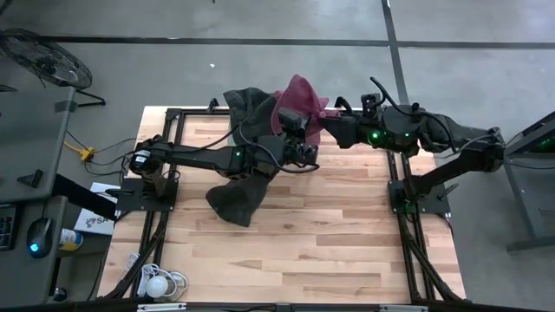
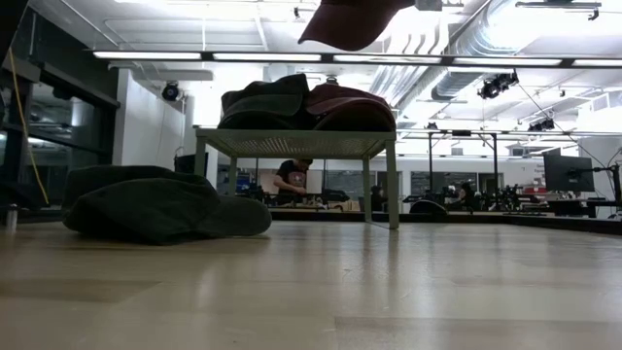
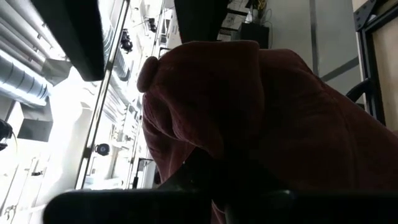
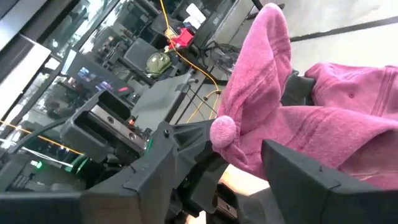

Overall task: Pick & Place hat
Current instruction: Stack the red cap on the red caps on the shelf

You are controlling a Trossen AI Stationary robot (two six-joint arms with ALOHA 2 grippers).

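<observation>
A maroon hat [image 1: 305,104] hangs high above the table's far middle; the low view shows its underside [image 2: 350,19] at the top edge. My left gripper [image 1: 305,132] reaches in from the table's left and is shut on it. The left wrist view is filled by the crown [image 3: 261,112] and its top button [image 3: 146,74]. My right gripper [image 1: 335,123] comes from the table's right, open. Its fingers [image 4: 174,149] stand on either side of the crown [image 4: 348,118] near the button [image 4: 222,129]. Whether they touch the cloth, I cannot tell. My left gripper holds the maroon hat by its lower part under the crown [image 3: 208,158]; shadow and the hat itself hide the exact place. The fingers come level from the table's left. The hat is lifted clear, well above the table.
A dark hat [image 1: 236,198] lies flat on the wooden table at the left middle [image 2: 146,204]. At the far side a low mesh-topped stand [image 2: 292,143] carries a dark hat [image 2: 262,102] and a maroon one [image 2: 350,109]. Bare wood [image 1: 329,234] fills the near half. A person [image 2: 292,180] sits beyond.
</observation>
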